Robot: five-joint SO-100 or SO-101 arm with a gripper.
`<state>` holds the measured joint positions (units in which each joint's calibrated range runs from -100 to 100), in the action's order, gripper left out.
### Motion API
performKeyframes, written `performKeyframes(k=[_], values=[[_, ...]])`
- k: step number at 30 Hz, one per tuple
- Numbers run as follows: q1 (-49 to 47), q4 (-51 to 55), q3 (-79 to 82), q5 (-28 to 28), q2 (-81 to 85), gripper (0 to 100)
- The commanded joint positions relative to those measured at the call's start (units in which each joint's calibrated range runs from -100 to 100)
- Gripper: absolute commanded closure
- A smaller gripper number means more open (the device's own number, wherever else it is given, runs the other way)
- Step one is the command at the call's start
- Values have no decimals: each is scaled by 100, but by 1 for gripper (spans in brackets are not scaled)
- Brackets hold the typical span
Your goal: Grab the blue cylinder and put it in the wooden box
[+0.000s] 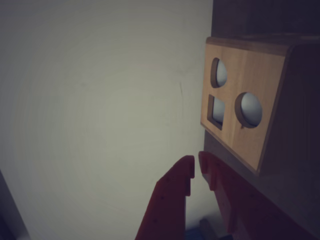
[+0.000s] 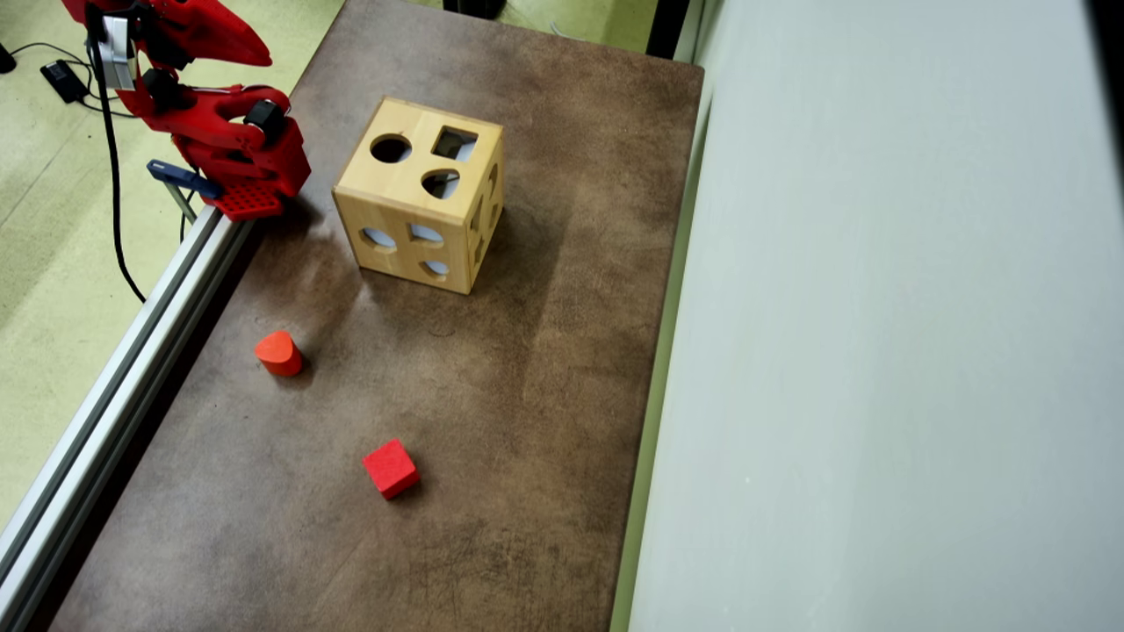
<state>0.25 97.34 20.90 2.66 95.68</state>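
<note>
While no blue cylinder shows in either view, the wooden box (image 2: pixel 420 206) stands on the brown bench (image 2: pixel 492 395) toward its far end in the overhead view, turned slightly so one corner points down the picture. Its top carries a round hole, a square hole and a rounded-wedge hole; more cutouts show on its two visible sides. In the wrist view the wooden box (image 1: pixel 245 107) fills the upper right, one face with three holes turned to the camera.

The red claw (image 1: pixel 196 166) rises from the bottom edge of the wrist view, its tips nearly touching with nothing between them, just left of the box's lower corner. Overhead, the red arm (image 2: pixel 219 132) sits folded at the bench's left edge, beside the box.

Nearer the camera, a red rounded-wedge block (image 2: pixel 278 353) and a red cube (image 2: pixel 391 468) lie apart on the bench.
</note>
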Motion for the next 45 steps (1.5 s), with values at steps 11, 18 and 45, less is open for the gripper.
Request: performKeyframes(k=[11, 18, 45], values=[[465, 41, 12, 147, -18, 97], [465, 25, 12, 142, -18, 97], [465, 25, 12, 137, -18, 97]])
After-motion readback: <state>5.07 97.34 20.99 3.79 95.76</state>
